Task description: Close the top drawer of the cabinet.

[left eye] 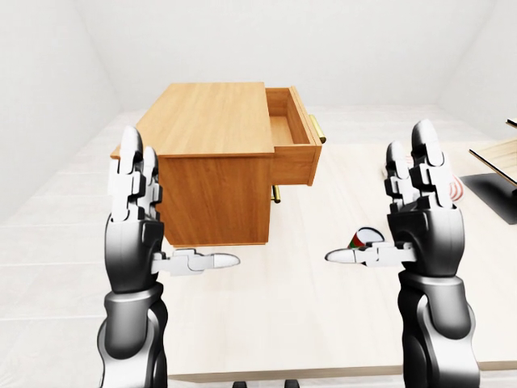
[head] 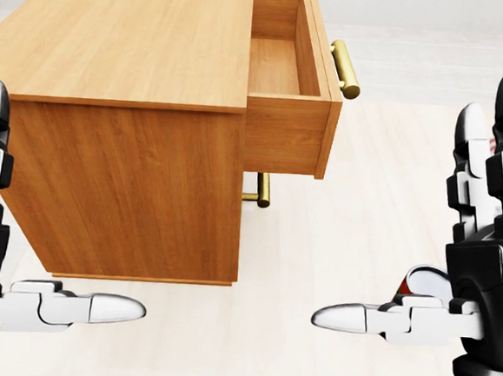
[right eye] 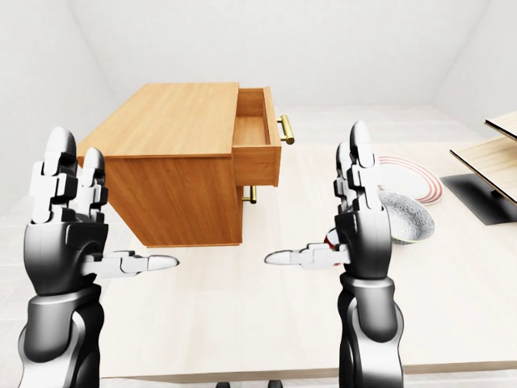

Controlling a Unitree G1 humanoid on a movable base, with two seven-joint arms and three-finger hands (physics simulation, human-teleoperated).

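Observation:
A wooden cabinet (head: 126, 126) stands on the pale table, seen from its side. Its top drawer (head: 291, 78) is pulled out to the right, empty inside, with a brass handle (head: 345, 69) on its face. A second brass handle (head: 263, 189) shows below, on a shut lower drawer. My left hand (head: 20, 248) is raised at the lower left of the head view, open, palm inward, beside the cabinet's near corner. My right hand (head: 462, 274) is open at the lower right, well below and right of the drawer. Neither hand touches anything.
A tomato sauce can (left eye: 365, 238) lies on the table behind my right thumb. A grey bowl (right eye: 406, 216) and a red-rimmed plate (right eye: 408, 178) sit to the right. A wooden shelf on a dark base (right eye: 489, 174) stands at the far right. The table's near edge (right eye: 242, 373) runs below my arms.

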